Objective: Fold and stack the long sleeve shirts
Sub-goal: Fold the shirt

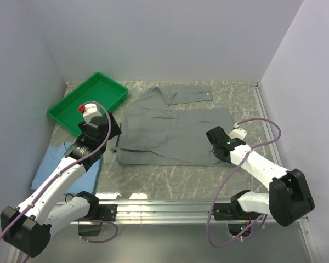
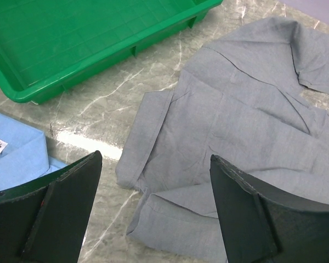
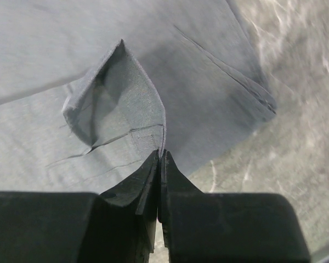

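Step in hand, my judgement: folding grey shirt [image 1: 175, 134], spread flat on bench [image 1: 170, 178] right of green tray [image 1: 114, 83]. Blue shirt [image 1: 45, 167] lies on tray's near side. My right gripper [image 3: 160, 156] clamped on raised hem fold, at shirt end farthest from tray. My left gripper [image 2: 155, 164] wide apart above shirt edge nearest tray. Advice: pinch that edge too, lift both ends level, carry fold across evenly, no dragging.

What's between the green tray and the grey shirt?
Only a bare strip of marble table separates the green tray and the grey shirt, seen in the left wrist view.
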